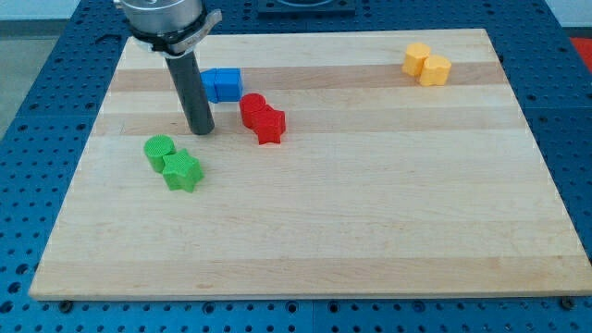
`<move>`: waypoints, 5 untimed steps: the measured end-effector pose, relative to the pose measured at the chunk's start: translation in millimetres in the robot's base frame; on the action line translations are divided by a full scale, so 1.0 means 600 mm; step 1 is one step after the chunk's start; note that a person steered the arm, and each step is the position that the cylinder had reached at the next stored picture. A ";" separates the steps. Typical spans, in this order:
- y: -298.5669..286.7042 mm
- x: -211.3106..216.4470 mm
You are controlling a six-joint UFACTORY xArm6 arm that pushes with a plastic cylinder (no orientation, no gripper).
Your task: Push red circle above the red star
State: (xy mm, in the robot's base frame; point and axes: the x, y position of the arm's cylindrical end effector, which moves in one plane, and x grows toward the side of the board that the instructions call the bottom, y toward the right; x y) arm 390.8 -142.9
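Pale wood grain runs across your table (370, 203). You see the red circle (252, 107) touching the ridged red star (269, 125) at its upper left. My tip (201, 130), a plain rod without jaws, stands left of both, below the blue block (222, 84).

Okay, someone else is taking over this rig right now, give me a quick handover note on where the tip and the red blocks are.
My tip is down on the board, to the view's left of the red pair and apart from it, below the blue block and above the green blocks.
The red circle already sits touching the red star, up and to the view's left of it.
Not done yet: the circle sits diagonally at the star's upper left.
Left: a small nudge toward the view's right to line it up straight above, then check.
Two yellow blocks at the view's top right are not involved.
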 end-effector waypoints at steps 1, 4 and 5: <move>0.035 -0.016; 0.109 -0.005; 0.097 0.024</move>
